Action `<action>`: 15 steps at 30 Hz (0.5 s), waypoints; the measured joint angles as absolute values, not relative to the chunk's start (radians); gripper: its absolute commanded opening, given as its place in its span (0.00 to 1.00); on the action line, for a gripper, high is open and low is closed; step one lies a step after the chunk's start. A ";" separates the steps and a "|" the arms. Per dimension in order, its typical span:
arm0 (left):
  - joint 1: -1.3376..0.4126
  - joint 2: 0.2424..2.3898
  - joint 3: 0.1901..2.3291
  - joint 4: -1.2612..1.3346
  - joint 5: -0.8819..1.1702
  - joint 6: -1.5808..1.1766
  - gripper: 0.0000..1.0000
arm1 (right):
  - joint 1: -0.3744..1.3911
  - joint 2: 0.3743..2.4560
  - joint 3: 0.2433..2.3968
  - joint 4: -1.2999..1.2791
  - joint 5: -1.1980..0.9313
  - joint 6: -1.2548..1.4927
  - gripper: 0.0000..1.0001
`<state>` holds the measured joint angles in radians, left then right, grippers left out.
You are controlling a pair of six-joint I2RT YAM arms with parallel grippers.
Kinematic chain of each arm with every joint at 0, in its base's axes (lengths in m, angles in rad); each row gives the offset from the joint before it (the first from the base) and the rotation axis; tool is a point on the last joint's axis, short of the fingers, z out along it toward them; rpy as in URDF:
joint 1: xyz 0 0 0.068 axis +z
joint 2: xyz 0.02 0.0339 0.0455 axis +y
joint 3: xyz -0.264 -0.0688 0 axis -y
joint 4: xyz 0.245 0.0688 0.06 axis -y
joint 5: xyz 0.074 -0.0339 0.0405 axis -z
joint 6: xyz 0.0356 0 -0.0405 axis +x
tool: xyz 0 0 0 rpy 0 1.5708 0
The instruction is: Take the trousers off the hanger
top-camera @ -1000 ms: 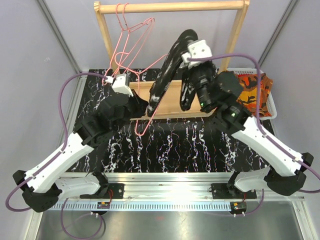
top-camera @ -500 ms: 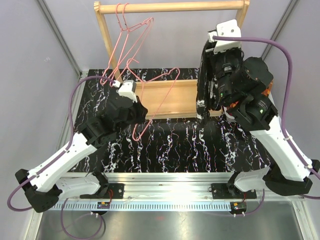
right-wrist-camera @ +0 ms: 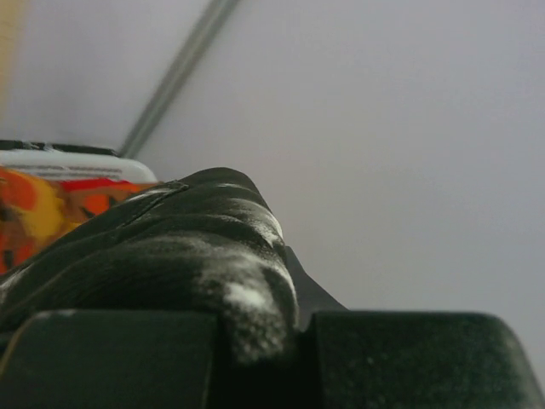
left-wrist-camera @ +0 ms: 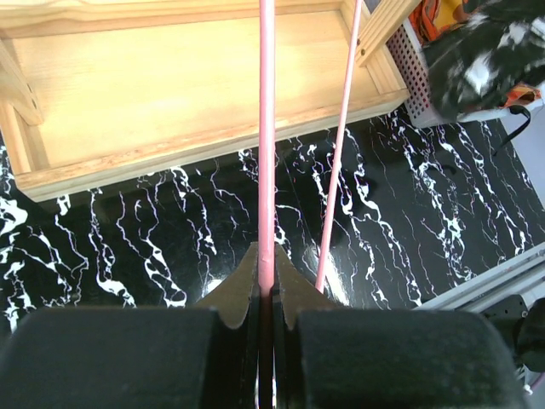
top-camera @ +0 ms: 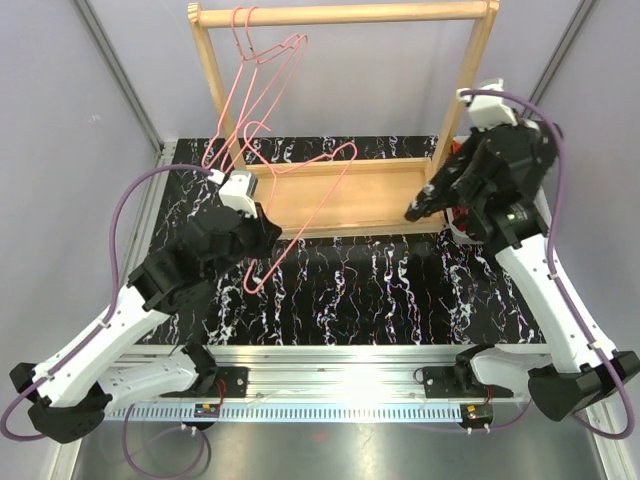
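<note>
— Which step is this?

— The removal looks done. The black, white-speckled cloth trousers [right-wrist-camera: 170, 256] [top-camera: 443, 196] are bunched in the right gripper, which is clamped tight on them. They hang in the air beside the white perforated plastic basket [left-wrist-camera: 413, 81], where an orange camouflage pair [right-wrist-camera: 34, 213] lies. The left gripper [left-wrist-camera: 266, 285] pinches the thin pink wire hanger [left-wrist-camera: 266, 128], now bare, above the black marbled counter [top-camera: 380, 290].

— And next?

— Probably carry the bundle fully over the basket, lower it, then let go. Trailing cloth might snag the rim.

— What's changed?

— Half a second ago the trousers dangled long beside the right post of the wooden rack [top-camera: 340, 12]. Now they're gathered and swung towards the basket. A second ago they draped the hanger.
</note>
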<state>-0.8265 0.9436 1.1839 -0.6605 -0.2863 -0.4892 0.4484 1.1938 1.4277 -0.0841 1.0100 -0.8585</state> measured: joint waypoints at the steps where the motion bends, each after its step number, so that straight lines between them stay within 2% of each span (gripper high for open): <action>1: -0.826 0.937 1.182 -0.661 -0.286 -0.486 0.00 | 0.412 1.190 1.423 -0.098 1.005 -0.851 0.00; 8: -0.826 0.897 1.121 -0.656 -0.260 -0.468 0.00 | 0.180 1.168 1.387 -0.083 1.002 -0.830 0.00; 15: -0.826 0.861 1.029 -0.633 -0.187 -0.470 0.00 | 0.049 1.253 1.310 0.210 1.010 -0.956 0.00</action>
<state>-0.8265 0.8612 1.0290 -0.6334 -0.1875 -0.4698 0.0490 1.2526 1.3098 0.2104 1.0103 -0.9562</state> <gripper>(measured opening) 0.032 0.084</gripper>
